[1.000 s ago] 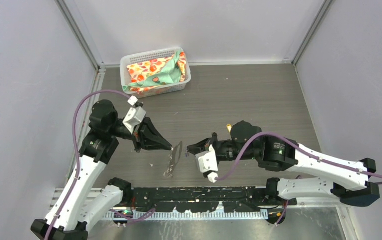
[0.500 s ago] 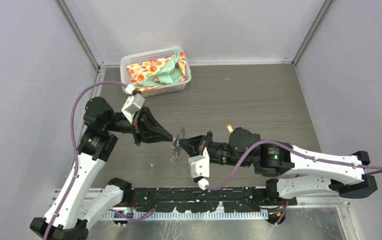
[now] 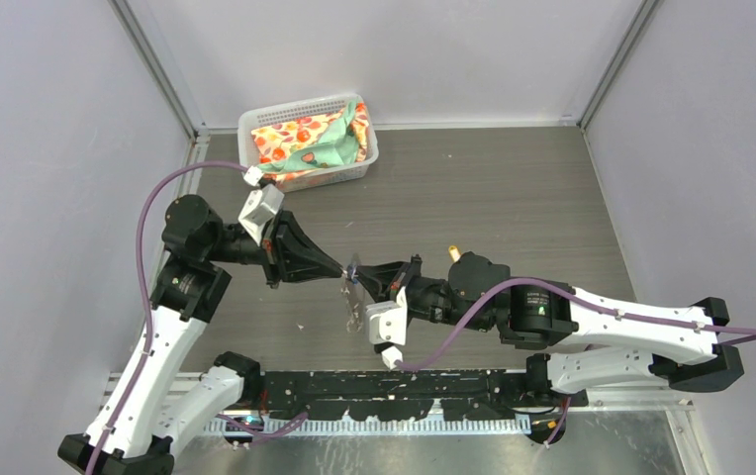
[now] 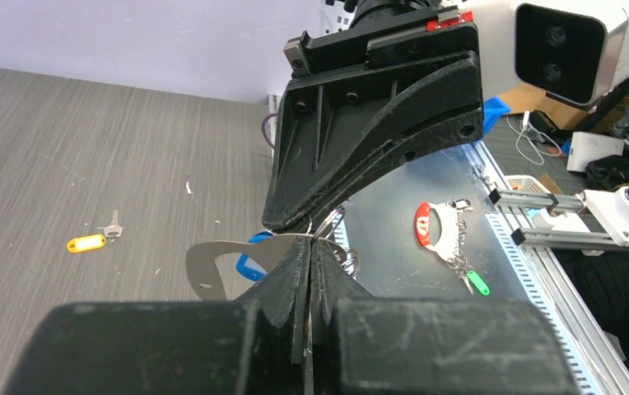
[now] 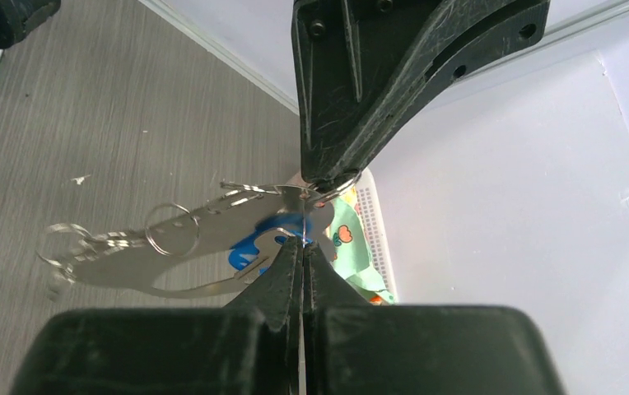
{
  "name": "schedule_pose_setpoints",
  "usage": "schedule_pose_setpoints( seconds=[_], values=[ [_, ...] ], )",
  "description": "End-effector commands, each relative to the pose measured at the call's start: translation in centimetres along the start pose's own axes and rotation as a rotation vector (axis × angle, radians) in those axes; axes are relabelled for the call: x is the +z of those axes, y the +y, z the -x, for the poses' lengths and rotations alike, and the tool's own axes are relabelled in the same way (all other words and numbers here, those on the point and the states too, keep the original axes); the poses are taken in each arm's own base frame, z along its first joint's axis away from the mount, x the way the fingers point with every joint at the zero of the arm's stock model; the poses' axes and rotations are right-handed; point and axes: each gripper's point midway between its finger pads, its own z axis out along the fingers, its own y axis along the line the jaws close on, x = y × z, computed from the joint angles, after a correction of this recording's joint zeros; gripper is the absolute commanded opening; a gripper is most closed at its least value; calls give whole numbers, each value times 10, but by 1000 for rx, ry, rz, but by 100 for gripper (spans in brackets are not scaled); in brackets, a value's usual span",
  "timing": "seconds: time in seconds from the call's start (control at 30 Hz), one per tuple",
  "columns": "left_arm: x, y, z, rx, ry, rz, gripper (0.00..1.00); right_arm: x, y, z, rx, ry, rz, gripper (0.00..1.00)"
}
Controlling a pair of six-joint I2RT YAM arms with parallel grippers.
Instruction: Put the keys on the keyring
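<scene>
right tool [image 3: 360, 281] moved up to keyring [image 3: 353, 303] | left wrist shows yellow key [image 4: 86, 243]

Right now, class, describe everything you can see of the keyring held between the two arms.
The keyring is a flat, pale silvery metal oblong with an oval hole, and small wire rings hang along it. It is lifted off the table, one end pinched in the shut left claw. The shut right claw meets that end, gripping the blue key there.
</scene>
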Motion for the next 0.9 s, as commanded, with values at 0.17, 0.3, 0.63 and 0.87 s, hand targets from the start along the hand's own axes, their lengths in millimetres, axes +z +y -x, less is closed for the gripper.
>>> schedule_pose_setpoints(
  seconds=[0.17,0.3,0.63,0.87],
  values=[
    [-1,2,11,27,-37,71,0,-20,-33,11,-32,-10,-90,1],
    [-1,5,12,25,-46,90,0,-20,-34,9,-40,5,-98,1],
    [0,9,12,-1,-65,97,0,-26,-42,15,-33,-25,-126,1],
    [0,10,13,-3,-71,108,0,-24,-46,16,-37,-23,-138,1]
  ],
)
